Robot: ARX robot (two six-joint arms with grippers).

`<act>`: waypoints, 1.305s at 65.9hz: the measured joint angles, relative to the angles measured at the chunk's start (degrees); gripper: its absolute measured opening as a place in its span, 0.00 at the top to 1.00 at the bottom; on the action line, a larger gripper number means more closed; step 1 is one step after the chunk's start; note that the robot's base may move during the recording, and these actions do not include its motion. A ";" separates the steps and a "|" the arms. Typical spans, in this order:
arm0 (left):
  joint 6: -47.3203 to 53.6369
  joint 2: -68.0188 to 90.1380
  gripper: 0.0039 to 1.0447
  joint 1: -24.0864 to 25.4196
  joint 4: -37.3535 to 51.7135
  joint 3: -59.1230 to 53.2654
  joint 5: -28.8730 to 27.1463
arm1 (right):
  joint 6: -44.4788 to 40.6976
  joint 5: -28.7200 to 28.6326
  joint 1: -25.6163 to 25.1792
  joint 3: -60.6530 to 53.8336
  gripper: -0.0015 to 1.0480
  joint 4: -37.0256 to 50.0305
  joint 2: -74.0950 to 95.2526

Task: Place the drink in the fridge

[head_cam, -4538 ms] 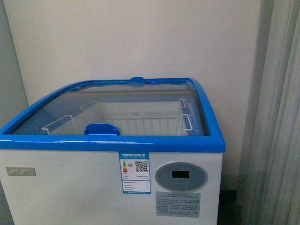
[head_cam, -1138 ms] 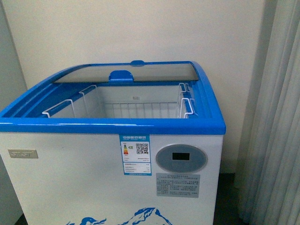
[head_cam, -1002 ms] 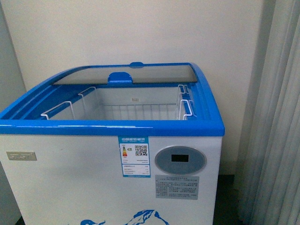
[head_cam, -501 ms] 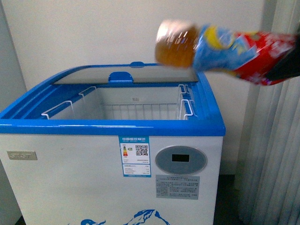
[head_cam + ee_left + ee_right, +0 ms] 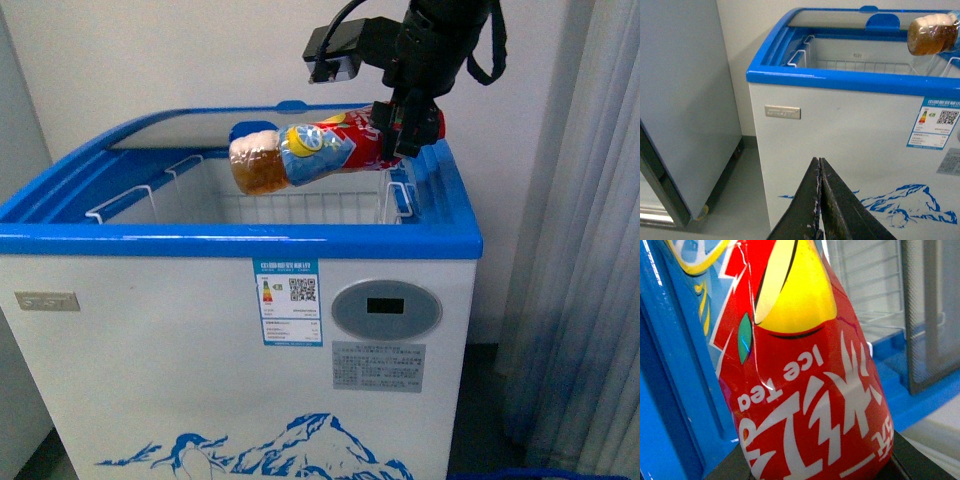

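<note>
Right gripper clamps the drink sideways above the open fridge; left gripper hangs closed, empty, before its front.

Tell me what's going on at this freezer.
The right gripper holds an ice tea bottle on its side by the cap end, above the open top of the fridge. The glass lid sits at the back, so the wire basket inside is uncovered. The bottle is not yet set down. The left gripper is shut and empty, low in front of the fridge.
</note>
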 joint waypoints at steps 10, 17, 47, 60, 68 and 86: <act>0.00 -9.40 0.98 0.00 -8.33 -0.02 0.00 | 0.87 4.13 2.12 11.19 0.62 0.26 8.79; 0.00 -13.70 0.98 0.00 -12.37 -0.02 0.00 | 1.81 6.32 2.84 14.32 0.62 3.10 11.04; 0.00 -23.28 0.98 0.00 -21.77 -0.02 0.00 | 7.50 4.07 3.96 16.94 0.03 5.99 12.11; 0.00 -26.38 0.98 0.00 -24.90 -0.02 0.00 | 14.86 -2.19 2.08 1.62 0.07 15.47 0.37; -0.02 -32.11 0.98 0.00 -32.35 -0.02 0.09 | 26.86 -6.40 -1.33 -29.05 0.07 27.91 -26.93; 0.00 -37.40 0.98 0.00 -36.17 -0.02 0.00 | 58.73 -10.03 -16.15 -75.87 0.07 21.31 -72.50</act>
